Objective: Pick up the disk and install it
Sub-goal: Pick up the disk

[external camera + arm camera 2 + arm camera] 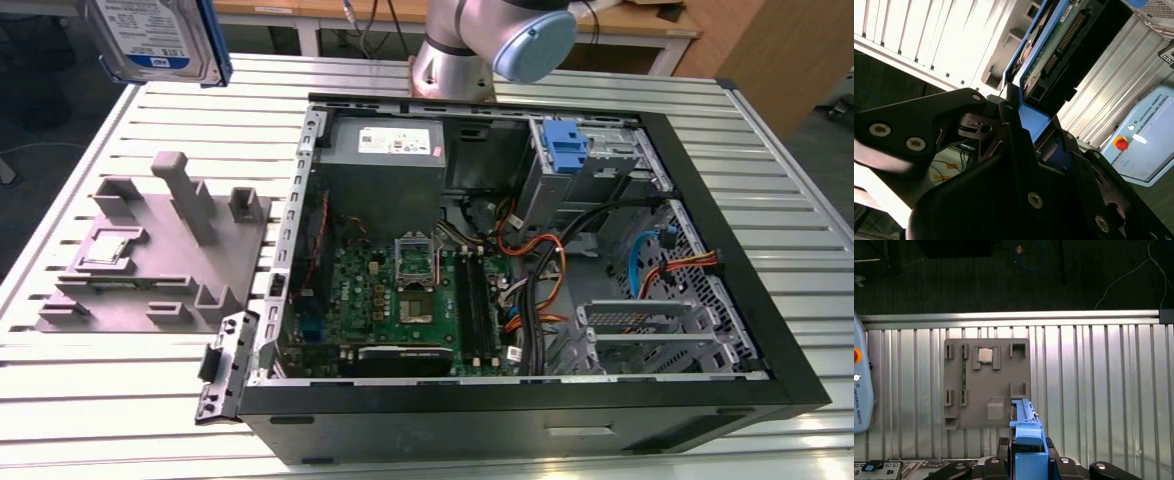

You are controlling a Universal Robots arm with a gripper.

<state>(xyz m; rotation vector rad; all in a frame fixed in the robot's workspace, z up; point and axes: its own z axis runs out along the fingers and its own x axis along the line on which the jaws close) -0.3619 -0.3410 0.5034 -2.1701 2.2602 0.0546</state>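
Exterior view's far left: silver-grey rectangular hard disk in blue plastic carrier frame (154, 35), aloft over the slatted metal bench (134, 400). Second wrist view: jaws clamped on its frame. Transit seems to demand a firm, untilted hold.

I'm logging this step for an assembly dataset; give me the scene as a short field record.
disk: flat silver-grey rectangular drive, blue plastic carrier frame, held in the air
gripper: black, shut on the disk's blue frame
fixture: grey moulded plastic tray on the slatted metal table, small square silver chip seated in it
computer case: black, open, disk not installed
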